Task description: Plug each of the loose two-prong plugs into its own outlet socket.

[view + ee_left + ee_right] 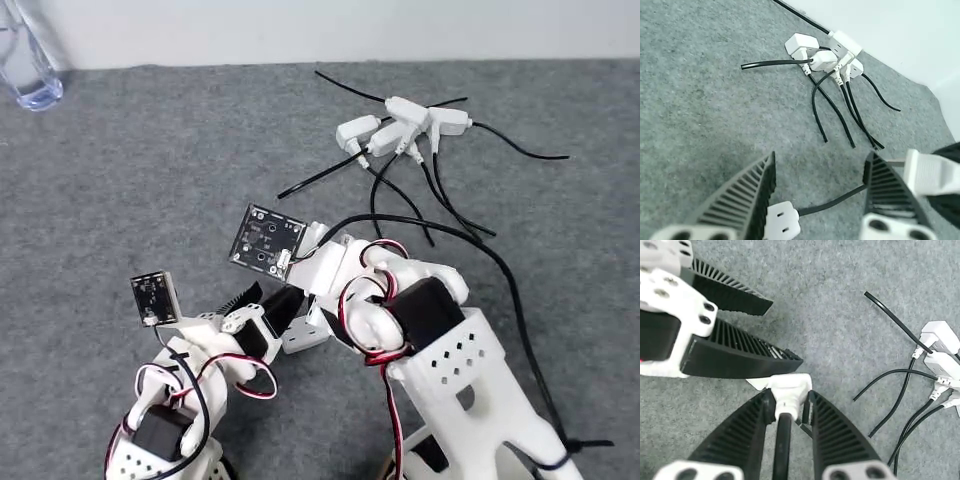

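Note:
A white two-prong plug (789, 388) on a black cord lies low over the grey mat, and my right gripper (791, 399) is shut on it. My left gripper (822, 160) stands open right beside it, with the same plug (782, 222) just outside its fingers and untouched by them. In the high view both grippers meet at the front centre, around the plug (304, 336). A cluster of white outlet sockets (412, 118) sits at the back right, with several white plugs pushed into them and their black cords trailing forward.
A clear plastic bottle (27, 68) stands at the back left corner. Black cords (440, 215) fan out between the outlet cluster and the arms, one running along the right side. Bare grey mat spreads to the left and centre.

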